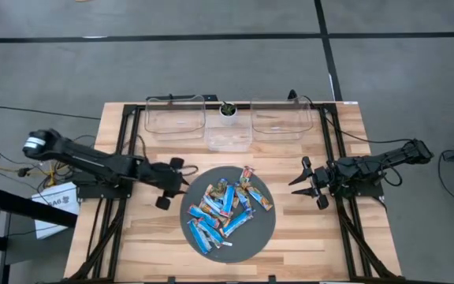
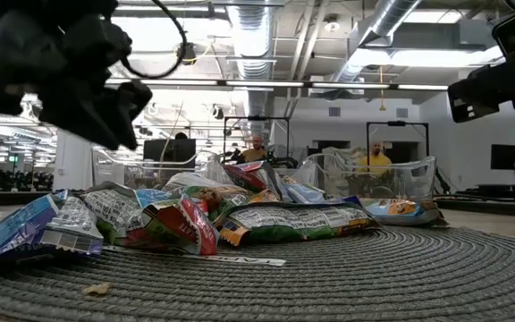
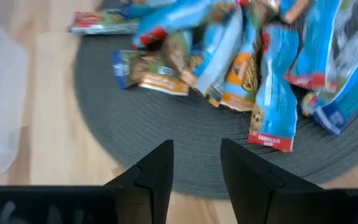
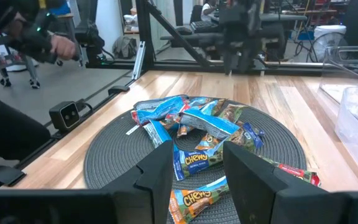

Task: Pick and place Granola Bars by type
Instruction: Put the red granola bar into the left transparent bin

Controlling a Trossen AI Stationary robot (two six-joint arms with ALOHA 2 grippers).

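A heap of granola bars lies on a round dark woven mat in the table's middle: bright blue, blue-and-white and tan wrappers, overlapping one another. My left gripper hovers at the mat's left rim, slanting down toward the heap, open with nothing between its fingers. In the left wrist view the bars lie beyond the gripper, over the bare mat. My right gripper waits open just off the mat's right side. It points level at the bars.
Three clear plastic bins stand along the far edge: left, middle, right. A small white pot with a green plant sits behind the middle bin. Bare wood lies on either side of the mat. A person stands beyond the table's left side.
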